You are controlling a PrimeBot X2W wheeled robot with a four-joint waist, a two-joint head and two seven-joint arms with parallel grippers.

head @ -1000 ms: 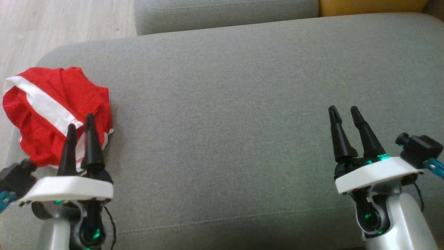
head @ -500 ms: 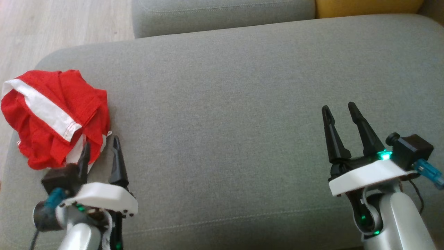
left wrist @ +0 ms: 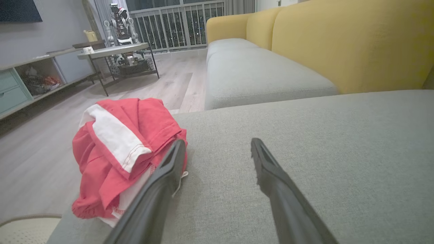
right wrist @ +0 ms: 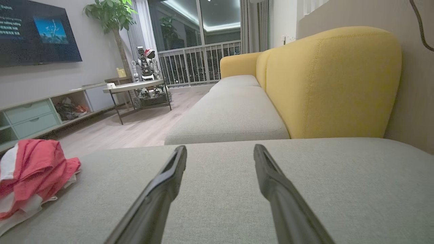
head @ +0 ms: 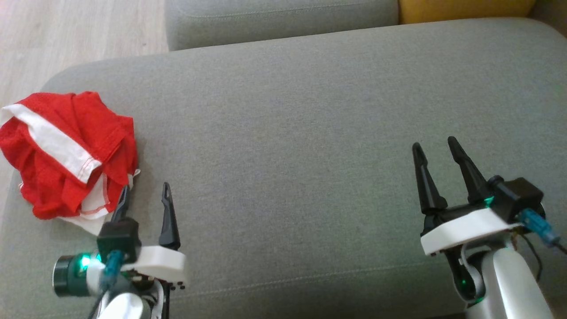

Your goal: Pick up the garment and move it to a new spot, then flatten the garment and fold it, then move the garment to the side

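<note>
We are at the pick-up step: the crumpled red-and-white garment lies at the sofa cushion's left edge, our left jaws open just beside it, right jaws open well apart, so next we reach in and grip the cloth.

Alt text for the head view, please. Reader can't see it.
A crumpled red and white garment lies at the left end of a grey sofa cushion. The left hand, open and empty, sits close beside the garment's near right corner. The right hand, also open and empty, is over bare cushion far to the right.
</note>
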